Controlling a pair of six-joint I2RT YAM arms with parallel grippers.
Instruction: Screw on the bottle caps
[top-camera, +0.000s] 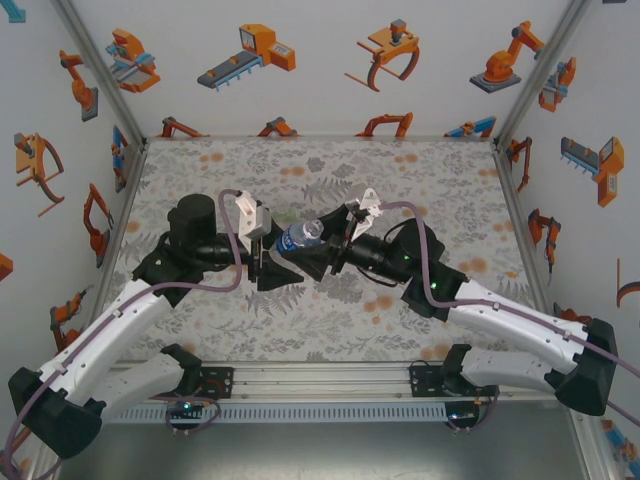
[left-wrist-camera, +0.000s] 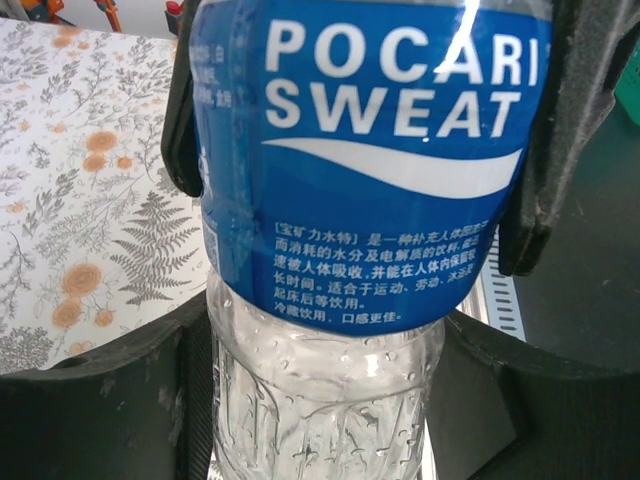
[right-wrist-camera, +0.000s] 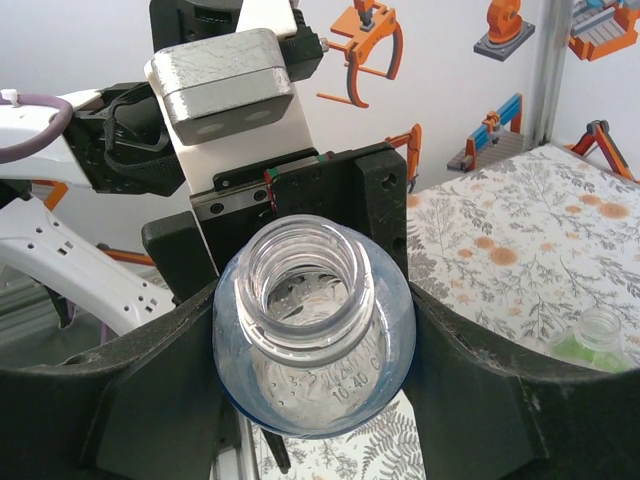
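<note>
The left gripper (left-wrist-camera: 362, 150) is clasping an open-necked bottle (top-camera: 298, 237) by its clear lower part; the right gripper (right-wrist-camera: 315, 340) is gripping its blue label reading POCARI SWEAT, above the floral table (top-camera: 330, 170).

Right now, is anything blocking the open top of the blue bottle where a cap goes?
Nothing visible does. The mouth of the blue-label bottle is open and bare. The left claw grips its lower part and the right claw its label, both clear of the rim.

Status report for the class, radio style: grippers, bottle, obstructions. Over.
Left gripper, right gripper both shut on Pocari Sweat bottle. Its mouth open, no cap on. Green-tinted bottle nearby, also uncapped, not obstructing.
</note>
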